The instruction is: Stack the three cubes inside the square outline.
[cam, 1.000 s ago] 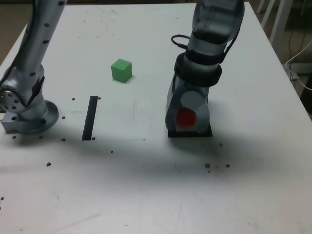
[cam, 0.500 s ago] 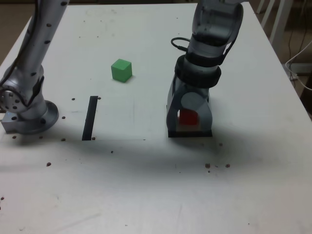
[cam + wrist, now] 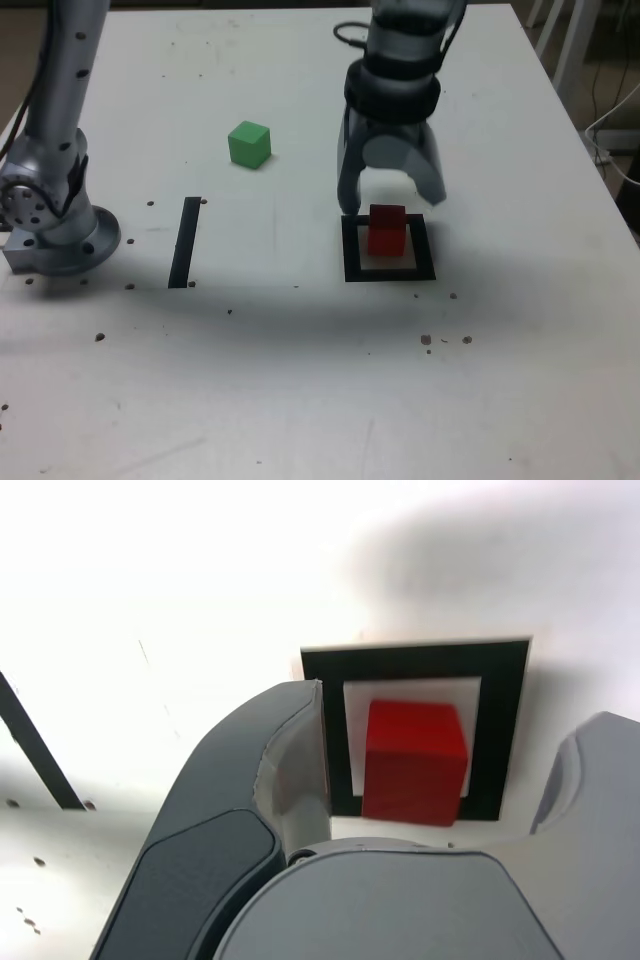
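Squarely, black tape (image 3: pixel 424 248) frames a solid red cube (image 3: pixel 387 232).

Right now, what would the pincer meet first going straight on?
Likely the red cube: the wrist view shows it between the tips of the open pincer, though depth is unclear.

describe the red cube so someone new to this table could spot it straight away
On the white table, find the thick black square outline under the arm's open gripper. The red cube sits inside that outline; the green cube stands outside it, towards the exterior view's left.
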Tool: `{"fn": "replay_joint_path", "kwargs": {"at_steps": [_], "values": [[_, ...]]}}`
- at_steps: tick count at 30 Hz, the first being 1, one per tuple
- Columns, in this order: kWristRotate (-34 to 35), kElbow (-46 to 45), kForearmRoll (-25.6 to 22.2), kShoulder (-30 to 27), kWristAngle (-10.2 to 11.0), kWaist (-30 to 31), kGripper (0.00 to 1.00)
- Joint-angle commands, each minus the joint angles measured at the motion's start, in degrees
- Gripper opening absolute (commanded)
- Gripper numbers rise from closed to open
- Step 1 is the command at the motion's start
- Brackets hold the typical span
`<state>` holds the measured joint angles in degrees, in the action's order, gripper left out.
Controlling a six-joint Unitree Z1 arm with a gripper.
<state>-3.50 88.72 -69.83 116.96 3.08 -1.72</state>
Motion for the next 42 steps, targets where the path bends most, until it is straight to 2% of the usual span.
{"fn": "replay_joint_path", "kwargs": {"at_steps": [1,11,33,37,42], "values": [[-1.4,0.6,-0.5,-0.4,0.4,-1.4,0.99],[-4.7,6.4,-3.9,2.0,1.3,-8.9,0.99],[-3.4,19.8,-9.0,13.1,-3.0,-18.3,0.99],[-3.6,20.9,-10.0,14.3,-3.5,-19.7,0.95],[-4.0,22.2,-11.7,15.7,-3.8,-20.8,0.83]]}}
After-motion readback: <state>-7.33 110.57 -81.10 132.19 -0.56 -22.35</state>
